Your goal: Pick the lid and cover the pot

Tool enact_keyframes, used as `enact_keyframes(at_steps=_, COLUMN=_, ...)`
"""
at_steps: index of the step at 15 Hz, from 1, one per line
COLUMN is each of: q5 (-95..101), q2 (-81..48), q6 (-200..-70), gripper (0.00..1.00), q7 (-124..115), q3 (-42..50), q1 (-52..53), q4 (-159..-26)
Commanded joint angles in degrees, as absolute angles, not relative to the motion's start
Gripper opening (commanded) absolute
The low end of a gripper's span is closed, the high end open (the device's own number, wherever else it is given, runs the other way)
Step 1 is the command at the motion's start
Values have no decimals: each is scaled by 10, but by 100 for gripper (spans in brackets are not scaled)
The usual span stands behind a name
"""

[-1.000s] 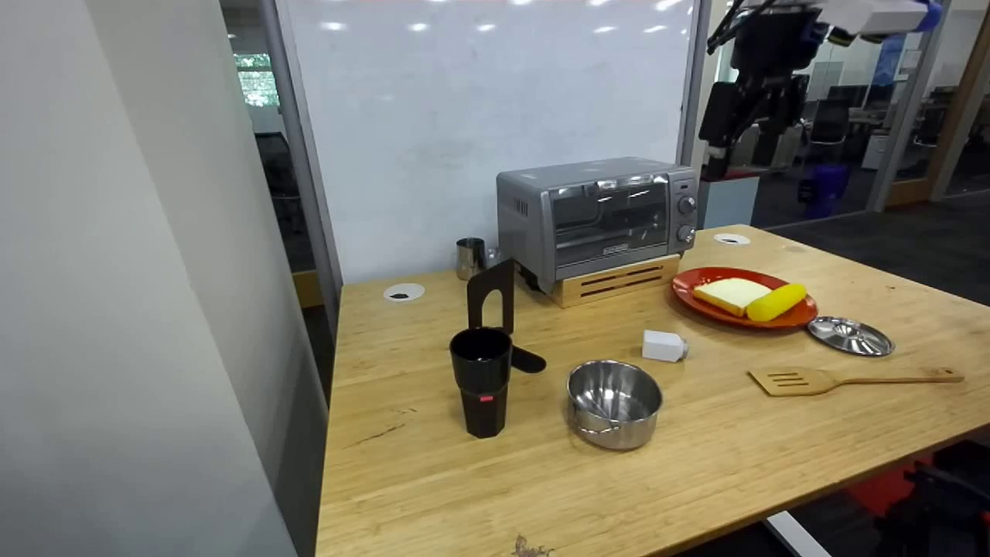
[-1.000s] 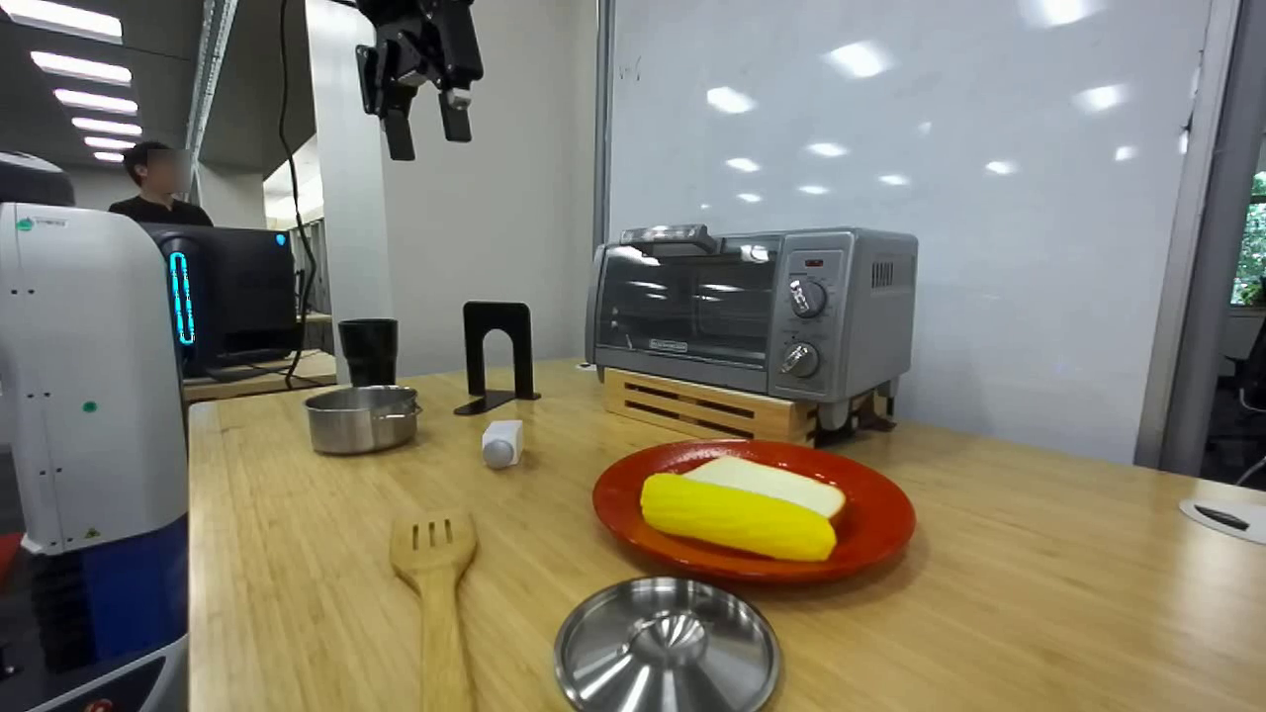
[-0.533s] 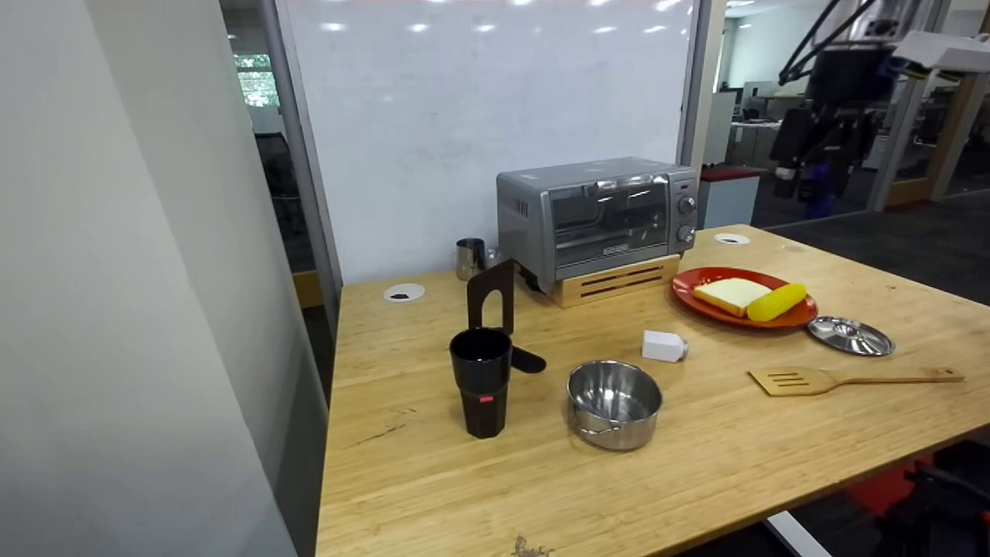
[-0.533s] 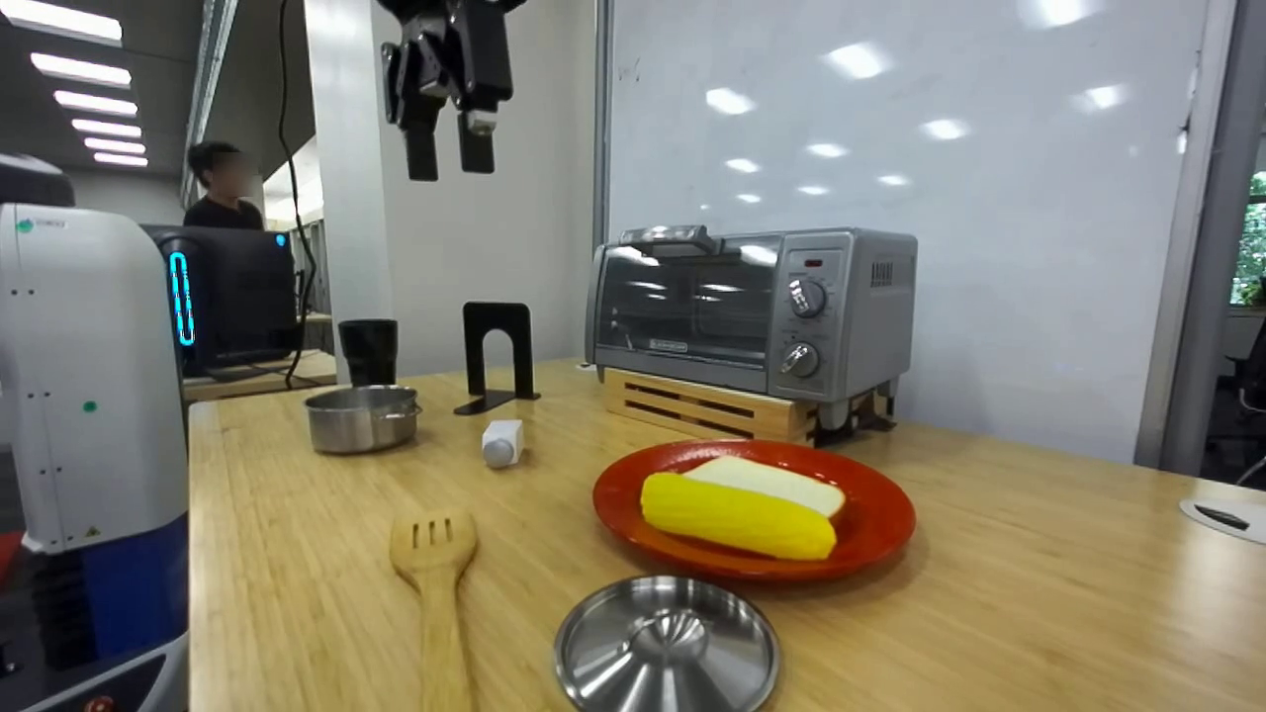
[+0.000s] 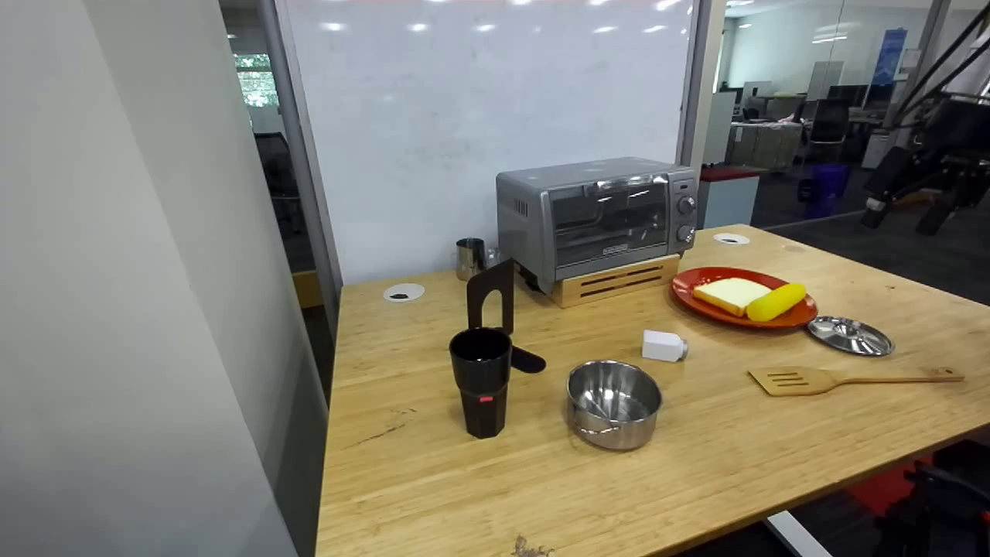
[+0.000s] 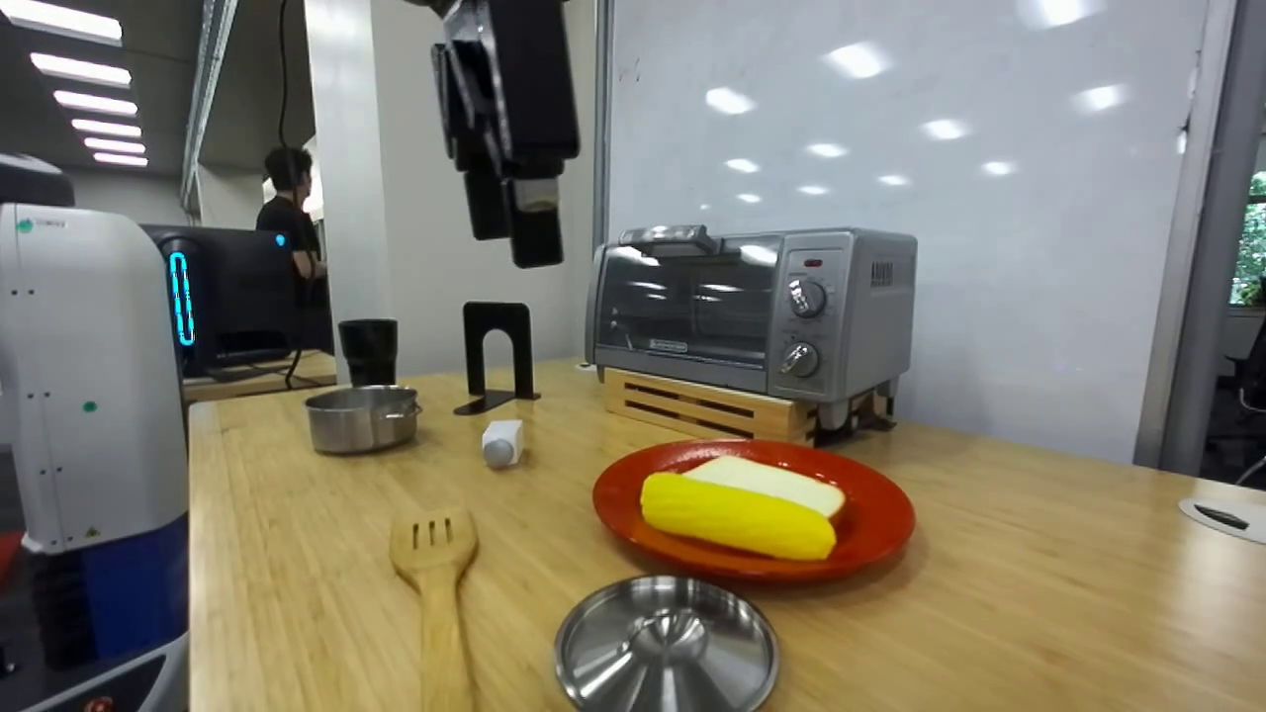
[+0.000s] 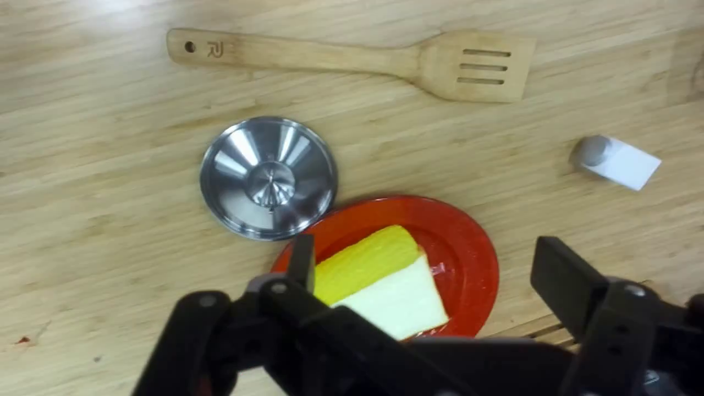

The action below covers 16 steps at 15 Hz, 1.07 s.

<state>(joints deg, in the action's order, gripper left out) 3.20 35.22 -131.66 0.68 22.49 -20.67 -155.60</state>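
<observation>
The lid point(image 5: 851, 336) is a round shiny metal disc with a central knob, lying flat on the table beside the red plate. It also shows in an exterior view point(image 6: 668, 643) and in the wrist view point(image 7: 269, 181), left of the jaws. The pot point(image 5: 615, 406) is a low steel pot standing uncovered near the black cup. It also shows in an exterior view point(image 6: 361, 420) but is out of the wrist view. My gripper point(image 7: 426, 261) is open and empty, high above the table, over the plate in the wrist view. It shows in both exterior views point(image 5: 903, 216) point(image 6: 514, 232).
The red plate point(image 7: 467, 247) holds bread and yellow food against the lid's edge. A wooden spatula point(image 7: 341, 55) lies near the lid. A white bottle point(image 5: 663, 346), black cup point(image 5: 481, 379), black bookend point(image 5: 491, 298) and toaster oven point(image 5: 603, 216) stand on the table.
My gripper has moved lower and away from the pot's side, toward the lid's end of the table. It stays open. The lid, pot and other table objects have not moved.
</observation>
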Motion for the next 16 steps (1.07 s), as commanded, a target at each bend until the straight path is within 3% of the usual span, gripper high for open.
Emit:
enact_keyframes(at_steps=1, q5=21, q2=262, q6=-1408, gripper=100, q7=34, q3=253, q1=-226, q4=-1557)
enact_keyframes(at_steps=8, q5=-26, q2=87, q6=-1427, gripper=100, q7=45, q3=259, q1=-200, q4=-1476)
enact_keyframes(at_steps=16, q5=-27, q2=-23, q6=-1410, gripper=100, q7=41, q3=241, q1=-204, q4=-1408)
